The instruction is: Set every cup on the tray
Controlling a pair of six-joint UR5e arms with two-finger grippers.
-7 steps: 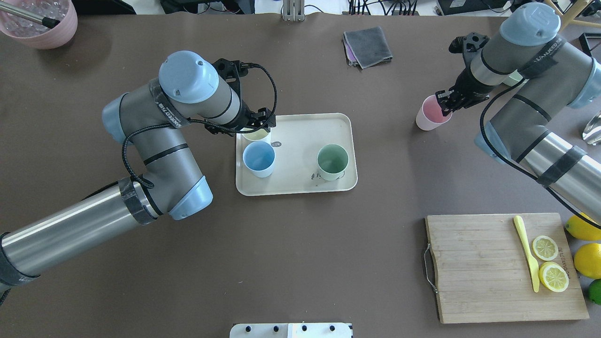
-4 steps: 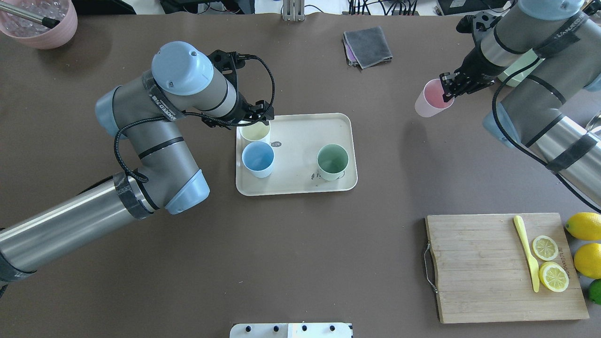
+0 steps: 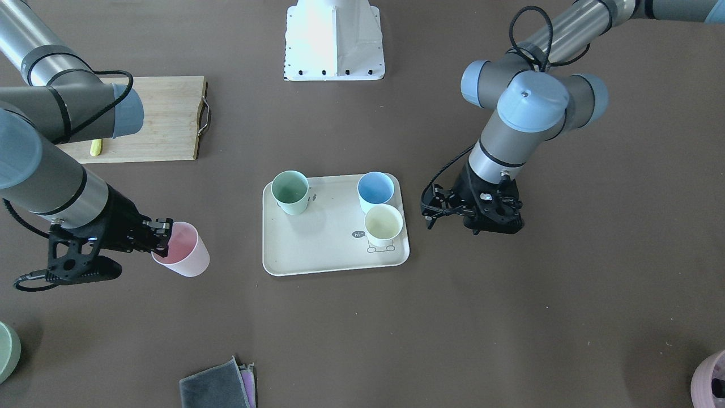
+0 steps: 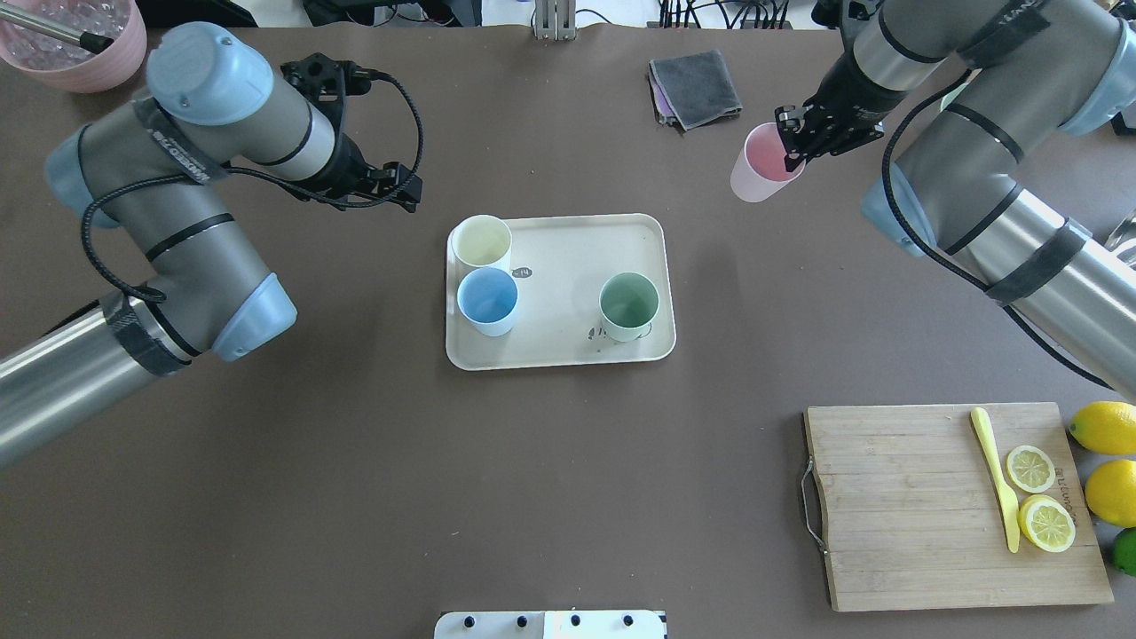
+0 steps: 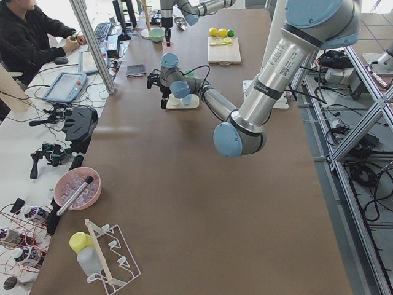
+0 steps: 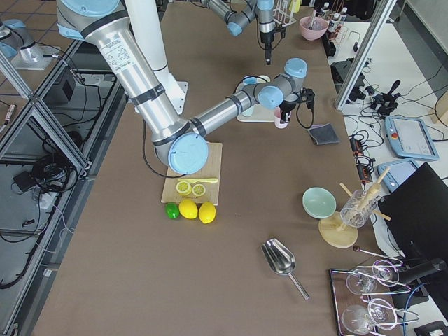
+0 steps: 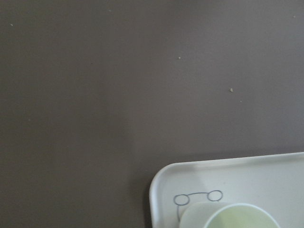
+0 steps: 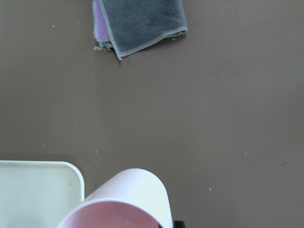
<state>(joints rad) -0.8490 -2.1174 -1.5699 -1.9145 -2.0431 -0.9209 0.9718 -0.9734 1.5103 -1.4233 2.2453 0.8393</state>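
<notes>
On the tray we see the cream-yellow cup, the blue cup just beside it, and the green cup apart. Right of the tray, the right end effector pinches the tilted pink cup by its rim. The left end effector hangs spread and empty near the tray's far-left corner. A folded cloth lies near the pink cup.

Two high cameras face each other across the table, one behind the robot base, one opposite, both taking in the tray and cutting board. Side cameras at either table end look along its length from farther off. Wrist cameras peer straight down, close, each catching a tray corner.
</notes>
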